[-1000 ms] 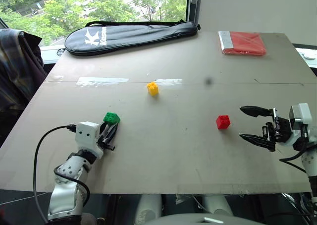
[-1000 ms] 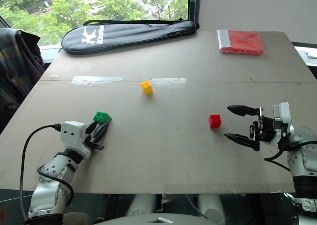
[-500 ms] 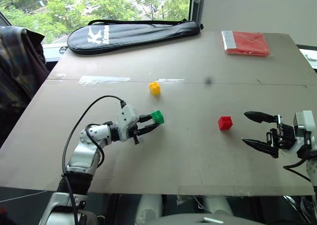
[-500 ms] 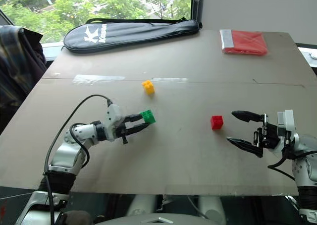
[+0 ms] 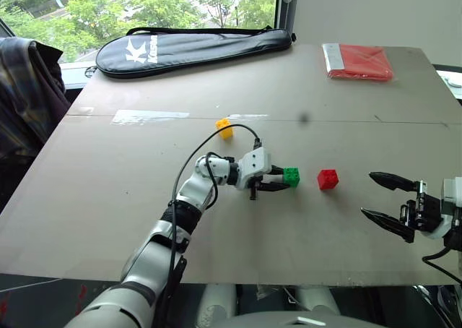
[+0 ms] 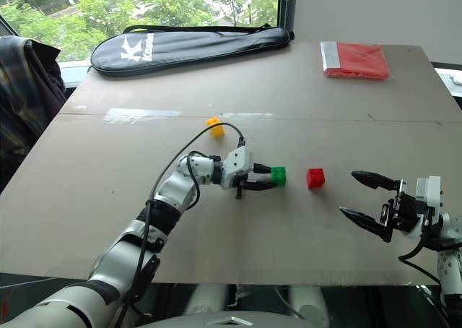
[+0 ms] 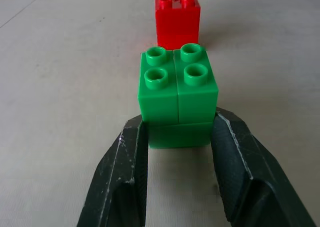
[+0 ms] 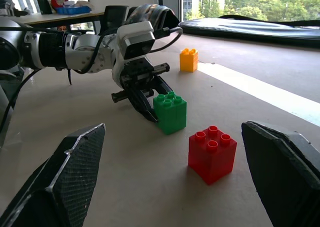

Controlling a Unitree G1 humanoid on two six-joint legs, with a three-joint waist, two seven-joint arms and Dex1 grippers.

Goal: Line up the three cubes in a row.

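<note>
green cube (image 5: 291, 176) clamped in left end effector (image 5: 280, 181), near red cube (image 5: 328, 179), right end effector (image 5: 386, 204) apart

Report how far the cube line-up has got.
Done: the red cube sits in place on the table. In hand: the left gripper is shut on the green cube, holding it just beside the red one with a small gap. Left: releasing green, then bringing the yellow cube, which sits farther back. The right gripper waits open.

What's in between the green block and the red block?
Nothing, only bare table. The right eye view shows a gap between the green block and the red block; the left eye view shows it too.
</note>
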